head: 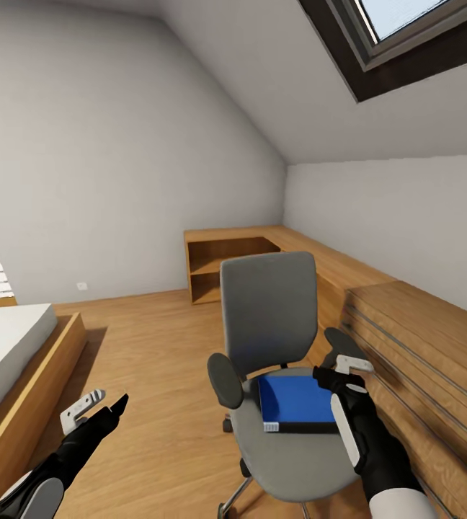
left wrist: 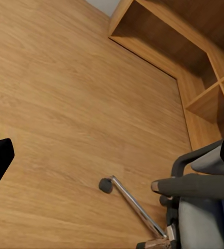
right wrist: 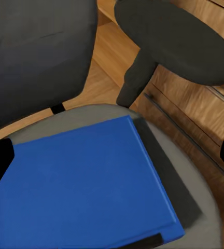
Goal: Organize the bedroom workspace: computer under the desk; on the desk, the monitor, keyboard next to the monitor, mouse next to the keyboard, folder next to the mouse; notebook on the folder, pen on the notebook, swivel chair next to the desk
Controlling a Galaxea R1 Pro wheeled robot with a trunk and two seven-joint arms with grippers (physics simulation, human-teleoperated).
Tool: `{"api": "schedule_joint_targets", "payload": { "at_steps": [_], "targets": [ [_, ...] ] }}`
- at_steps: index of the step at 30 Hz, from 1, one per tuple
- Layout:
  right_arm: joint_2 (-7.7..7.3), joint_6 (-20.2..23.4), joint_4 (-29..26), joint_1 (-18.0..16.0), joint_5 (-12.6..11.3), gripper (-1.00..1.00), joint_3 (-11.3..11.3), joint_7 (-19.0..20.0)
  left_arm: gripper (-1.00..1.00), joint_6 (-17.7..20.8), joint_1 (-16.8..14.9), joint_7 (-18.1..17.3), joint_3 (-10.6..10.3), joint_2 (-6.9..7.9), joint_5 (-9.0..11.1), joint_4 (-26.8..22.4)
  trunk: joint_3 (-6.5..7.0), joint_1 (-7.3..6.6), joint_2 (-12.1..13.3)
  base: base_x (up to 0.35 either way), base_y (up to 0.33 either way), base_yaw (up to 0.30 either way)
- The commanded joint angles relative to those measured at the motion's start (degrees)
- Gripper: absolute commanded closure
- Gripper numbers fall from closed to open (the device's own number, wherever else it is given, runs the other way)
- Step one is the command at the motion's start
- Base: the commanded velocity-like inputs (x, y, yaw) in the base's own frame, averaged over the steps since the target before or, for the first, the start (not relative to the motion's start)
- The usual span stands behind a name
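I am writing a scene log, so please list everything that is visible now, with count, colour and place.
chair: one, grey with black armrests, centre, facing the robot
folder: one, blue, flat on the chair seat, with something dark under its edge
shelf unit: one, light wood, open, by the far wall
drawers: one bank, light wood, along the right wall
bed: one, white mattress in a wood frame, at left
skylight: one, dark frame, upper right
left gripper: black and white, open, over the floor
right gripper: black and white, open, above the folder's right edge
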Motion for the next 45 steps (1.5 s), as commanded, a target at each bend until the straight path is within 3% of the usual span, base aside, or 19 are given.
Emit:
{"api": "schedule_joint_targets", "payload": {
  "at_steps": [1,8,16,19,24,26,28,32,34,40,42,45],
  "targets": [
    [0.0,0.25,-0.34,-0.01,-0.24,-1.0,-0.01,-0.22,-1.0,0.2,-0.03,0.4,-0.02,0.02,0.6,-0.09,-0.25,0.22,-0.45,0.0,0.0,0.0],
    [-0.51,0.26,-1.12,0.16,-0.08,-1.0,0.12,0.8,-1.0,0.2,-0.03,0.4,0.01,0.02,0.53,-0.09,-1.5,1.76,-3.26,0.0,0.0,0.0],
    [-3.05,0.41,2.32,0.03,-0.12,-1.0,-0.13,10.88,-1.0,0.21,-0.03,0.4,0.02,0.02,0.54,-0.09,-2.94,3.52,-6.46,0.0,0.0,0.0],
    [-3.74,0.52,4.28,-0.8,-0.08,-1.0,-0.18,12.86,-1.0,0.21,-0.03,0.4,-0.01,0.02,0.55,-0.09,-3.48,4.18,-7.67,0.0,0.0,0.0],
    [-4.26,0.54,11.32,-8.4,0.04,-1.0,-0.21,13.88,-1.0,0.2,-0.03,0.4,-0.03,0.02,0.57,-0.09,-4.38,5.27,-9.67,0.0,0.0,0.0],
    [-4.96,0.22,17.56,-13.38,0.09,-1.0,-0.25,13.95,-1.0,0.2,-0.03,0.4,-0.03,0.02,0.54,-0.09,-4.74,5.71,-10.48,0.0,0.0,0.0],
    [-6.68,-1.15,27.85,-20.43,-0.04,-1.0,-0.28,14.04,-1.0,0.18,-0.03,0.4,-0.03,0.02,0.52,-0.09,-5.1,6.15,-11.28,0.0,0.0,0.0],
    [-7.8,-5.52,38.13,-26.54,-0.14,-1.0,-0.28,14.08,-1.0,0.14,-0.03,0.4,0.0,0.04,0.52,-0.09,-5.81,7.03,-12.88,0.0,0.0,0.0],
    [-8.29,-10.4,45.77,-30.38,-0.27,-1.0,-0.28,14.1,-1.0,0.13,-0.05,0.4,0.16,0.15,0.51,-0.09,-6.17,7.47,-13.68,0.0,0.0,0.0],
    [-8.49,-15.92,52.78,-32.85,-0.48,-1.0,-0.45,14.16,-1.0,0.08,-0.04,0.4,0.38,0.34,0.51,-0.2,-7.25,8.79,-16.09,0.0,0.0,0.0],
    [-8.45,-19.82,56.95,-33.1,-0.81,-1.0,-0.47,14.13,-1.0,-0.02,-0.04,0.44,0.27,0.23,0.51,-0.18,-7.61,9.23,-16.89,0.0,0.0,0.0],
    [-8.43,-20.18,57.39,-33.1,-0.9,-1.0,-0.48,14.15,-1.0,-0.07,-0.04,0.42,0.25,0.21,0.51,-0.18,-8.15,9.89,-18.1,0.0,0.0,0.0]
  ]
}}
